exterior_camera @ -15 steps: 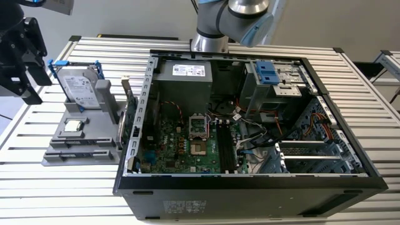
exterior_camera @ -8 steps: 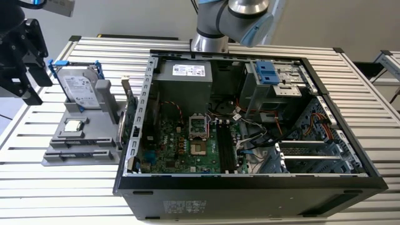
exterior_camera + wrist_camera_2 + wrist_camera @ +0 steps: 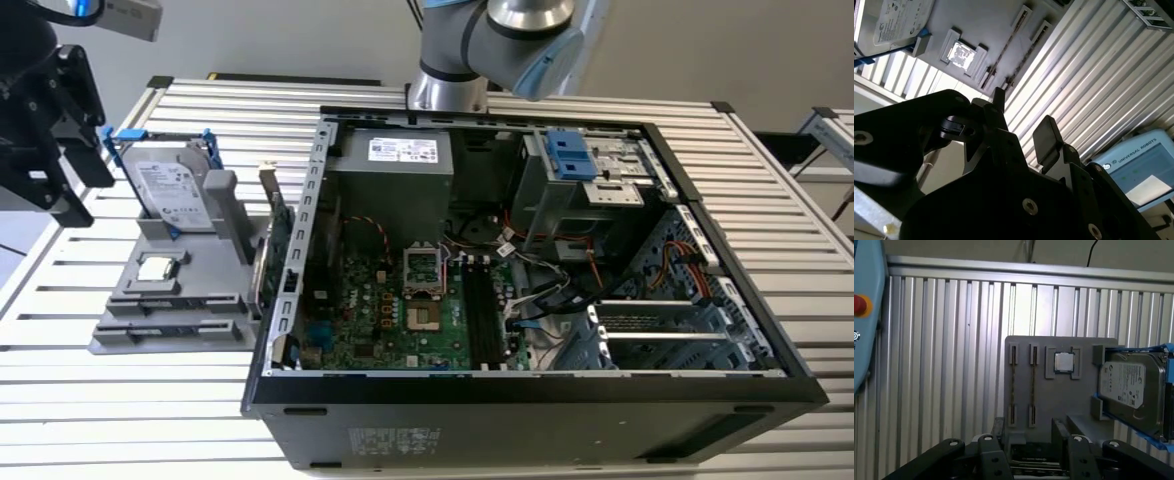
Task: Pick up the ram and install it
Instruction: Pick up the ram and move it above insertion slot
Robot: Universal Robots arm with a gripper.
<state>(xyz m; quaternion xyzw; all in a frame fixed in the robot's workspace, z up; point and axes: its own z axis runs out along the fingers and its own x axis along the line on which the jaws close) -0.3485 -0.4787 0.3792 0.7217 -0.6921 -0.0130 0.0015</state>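
Two thin ram sticks stand on edge in the slots of a grey holder plate (image 3: pixel 1054 405), one (image 3: pixel 1013 385) beside the other (image 3: pixel 1032 385); the second wrist view shows them as thin lines (image 3: pixel 1005 46). My gripper (image 3: pixel 1029 432) hangs above the table a little way from the plate, open, with nothing between its black fingers (image 3: pixel 1046 132). In the exterior view the gripper (image 3: pixel 70 205) is high at the exterior view's left, beside the holder plate (image 3: pixel 120 335). The long black memory slots (image 3: pixel 481 310) lie on the motherboard inside the open computer case (image 3: pixel 534 400).
On the holder plate sit a hard drive (image 3: pixel 171 190) in a blue-edged cradle and a processor chip (image 3: pixel 158 267). A green expansion card (image 3: pixel 280 235) stands between plate and case. Cables and drive cages (image 3: pixel 587 165) crowd the case. A pendant with a red button (image 3: pixel 859 305) lies nearby.
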